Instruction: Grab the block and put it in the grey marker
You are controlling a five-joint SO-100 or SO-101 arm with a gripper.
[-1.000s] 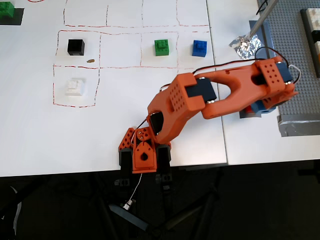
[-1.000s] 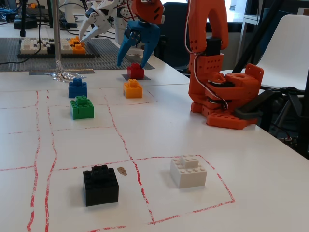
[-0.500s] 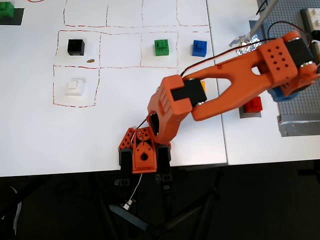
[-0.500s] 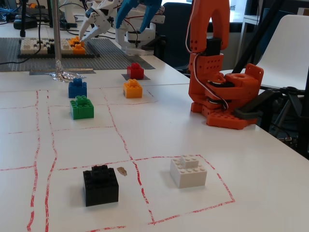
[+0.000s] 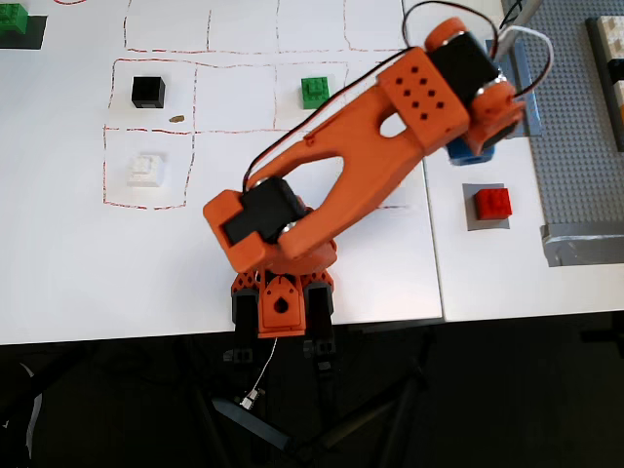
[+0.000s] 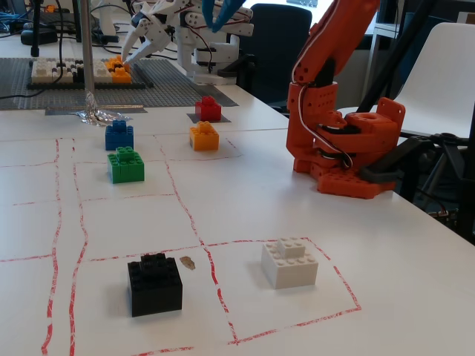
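Block (image 5: 492, 203) now sits released on grey marker (image 5: 470, 220); end effector (image 6: 220, 9) has lifted away, spread unclear; task looks done.

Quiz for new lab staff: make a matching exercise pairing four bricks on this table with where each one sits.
Bricks:
1. red block
2. white brick
3. black brick
4. green brick

Places, in the overhead view:
A. red-outlined cell directly above the white brick's cell
B. on the grey marker
C. lowest red-outlined cell at the left
D. red-outlined cell beside the arm's upper link

Pairs: 1-B, 2-C, 3-A, 4-D
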